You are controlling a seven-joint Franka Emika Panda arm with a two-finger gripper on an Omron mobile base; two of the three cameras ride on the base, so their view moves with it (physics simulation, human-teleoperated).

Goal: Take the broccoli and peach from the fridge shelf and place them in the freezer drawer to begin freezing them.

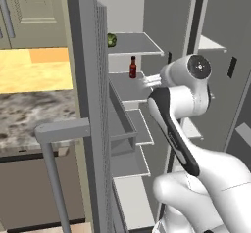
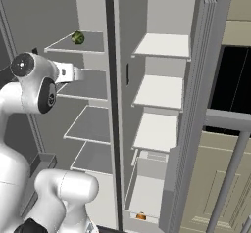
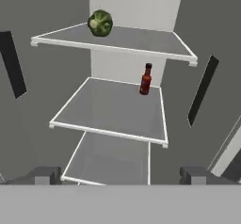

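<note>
Claw (image 3: 120, 175) is spread wide and pinching nothing: in the hand view one dark fingertip (image 3: 44, 175) sits at 7 o'clock and the other at 5 o'clock, with a big gap between them. It hangs in front of the open fridge compartment, apart from every shelf.

Broccoli (image 3: 100, 23) sits on the top fridge shelf (image 3: 141, 42), at 11 o'clock in the hand view, near the shelf's back left corner and close to the rear wall. It also shows as a green lump at the left edge of that shelf in the left base view (image 1: 112, 40), half hidden by the door edge, and at 11 o'clock in the right base view (image 2: 78, 37).

Red sauce bottle (image 3: 146, 79) stands upright on the next shelf down (image 3: 108, 112), near its back right corner, between 1 and 2 o'clock from centre in the hand view. In the left base view the bottle (image 1: 133, 67) is just beside the arm's (image 1: 184, 87) wrist, not touching it.

Peach (image 2: 141, 217) shows in the right base view at 6 o'clock: a small orange thing lying low in the freezer drawer (image 2: 147, 198), right behind its front panel, at the bottom of the right-hand compartment. It's small in frame, so I can't tell more about how it rests.

The arm rises from 5 o'clock in the left base view and reaches toward the middle shelves.
</note>
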